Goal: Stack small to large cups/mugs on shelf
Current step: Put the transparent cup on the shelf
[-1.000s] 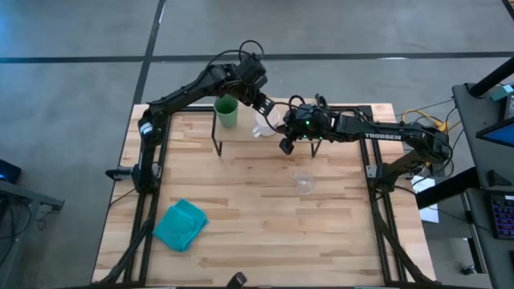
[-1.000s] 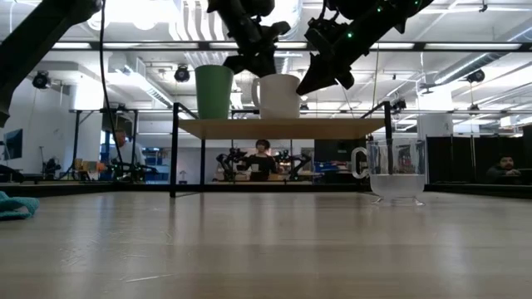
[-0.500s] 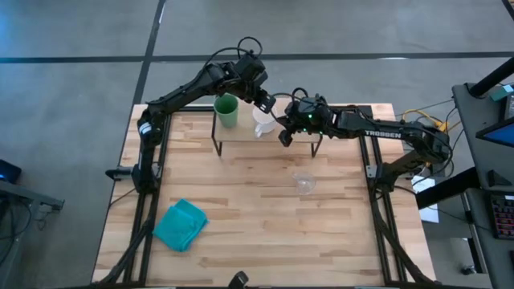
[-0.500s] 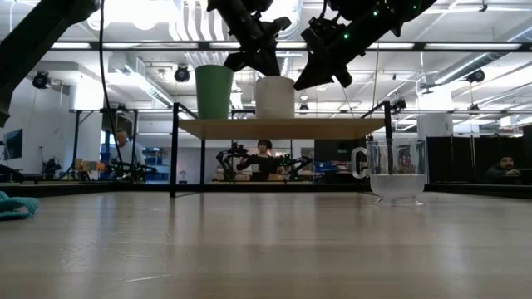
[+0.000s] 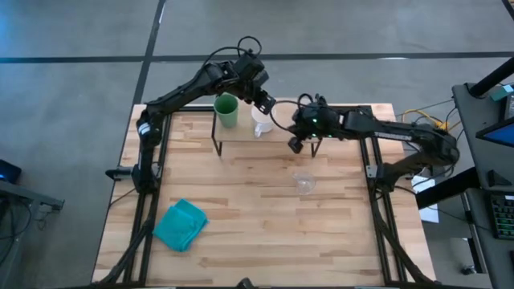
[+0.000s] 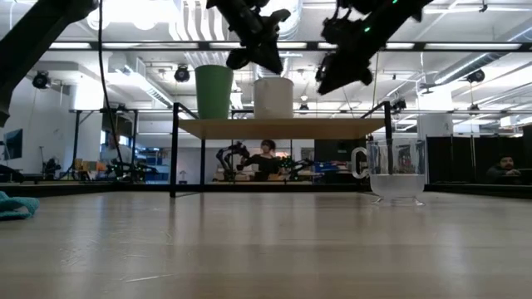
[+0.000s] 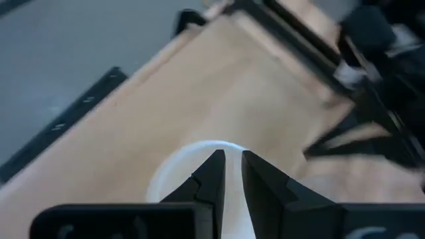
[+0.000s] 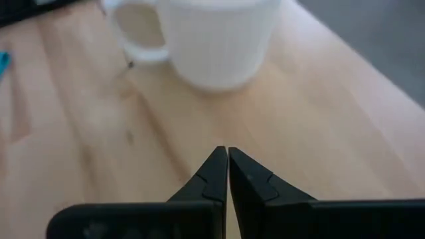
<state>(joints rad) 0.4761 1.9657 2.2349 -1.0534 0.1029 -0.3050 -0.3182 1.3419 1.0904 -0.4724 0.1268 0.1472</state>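
A white handled mug (image 5: 261, 124) (image 6: 274, 97) stands upright on the light-wood shelf (image 5: 241, 138) (image 6: 283, 127), beside the green cup (image 5: 227, 111) (image 6: 214, 91), which rests on its base there. My left gripper (image 5: 263, 103) (image 7: 231, 156) is just above the mug, shut on nothing. My right gripper (image 5: 295, 145) (image 8: 227, 151) hovers shut above the shelf's near edge, to the right of the mug (image 8: 212, 36), touching nothing. The clear glass (image 5: 303, 183) (image 6: 395, 170) stands on the table in front of the shelf. My left gripper hovers shut over the white mug, coming from above and slanting down; both fingers are above the mug. The mug stands upright with its base on the shelf board.
A folded teal cloth (image 5: 181, 225) (image 6: 12, 205) lies near the table's near-left corner. Bare tabletop lies between the cloth, the glass and the shelf's black legs (image 6: 173, 154). People and other equipment show in the room beyond the table.
The white mug has turned about on the shelf: its handle, seen at its left in the low view a second ago, no longer shows there, and the mug stands straight. My right gripper has drawn away from the mug toward the table's right edge, staying shut.
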